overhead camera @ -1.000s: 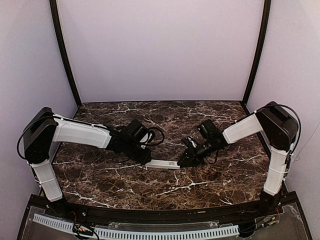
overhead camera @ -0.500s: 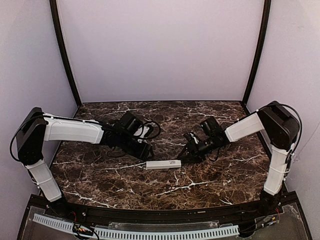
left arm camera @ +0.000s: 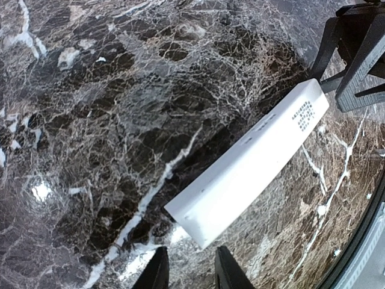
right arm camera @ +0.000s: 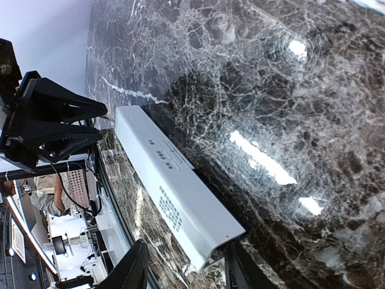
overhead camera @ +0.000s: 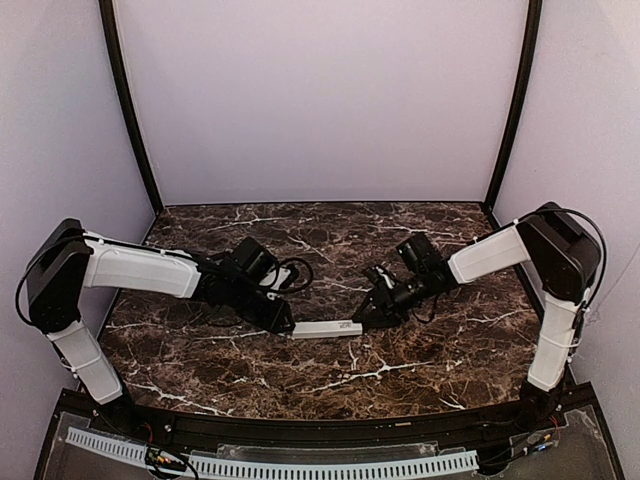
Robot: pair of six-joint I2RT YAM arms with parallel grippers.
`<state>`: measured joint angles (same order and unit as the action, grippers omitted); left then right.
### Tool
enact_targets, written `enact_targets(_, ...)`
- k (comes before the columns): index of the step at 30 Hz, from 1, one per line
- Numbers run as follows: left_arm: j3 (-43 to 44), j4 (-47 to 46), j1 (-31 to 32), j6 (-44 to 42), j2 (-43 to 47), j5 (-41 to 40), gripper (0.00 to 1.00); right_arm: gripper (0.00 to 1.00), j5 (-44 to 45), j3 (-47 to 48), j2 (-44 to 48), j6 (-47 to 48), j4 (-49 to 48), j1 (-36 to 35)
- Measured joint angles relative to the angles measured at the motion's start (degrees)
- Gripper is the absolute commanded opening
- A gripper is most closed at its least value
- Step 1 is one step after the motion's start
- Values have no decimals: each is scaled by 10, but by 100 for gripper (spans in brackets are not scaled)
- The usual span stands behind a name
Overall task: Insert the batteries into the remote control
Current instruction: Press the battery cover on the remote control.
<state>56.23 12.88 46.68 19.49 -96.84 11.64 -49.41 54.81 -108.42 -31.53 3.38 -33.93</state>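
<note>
The white remote control [overhead camera: 326,328] lies flat on the marble table [overhead camera: 300,380], its printed back side up, between my two grippers. It also shows in the left wrist view [left arm camera: 252,168] and in the right wrist view [right arm camera: 174,192]. My left gripper [overhead camera: 283,322] is open and empty, its fingertips [left arm camera: 189,274] just short of the remote's left end. My right gripper [overhead camera: 365,315] is open, its fingertips [right arm camera: 183,271] on either side of the remote's right end. No batteries are in view.
The opposite gripper shows beyond the remote in each wrist view: the right one [left arm camera: 361,54] and the left one [right arm camera: 54,120]. Purple walls enclose the table on three sides. A black rail [overhead camera: 300,435] runs along the near edge.
My left gripper drew back from the remote, then came down to its left end again. My right gripper shifted slightly at the right end. The remote has barely moved.
</note>
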Motion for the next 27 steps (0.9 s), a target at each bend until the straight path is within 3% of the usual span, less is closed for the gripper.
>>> enact_targets(27, 20, 13, 17, 6, -52, 12, 2, 18, -1, 2, -17, -5, 10, 2)
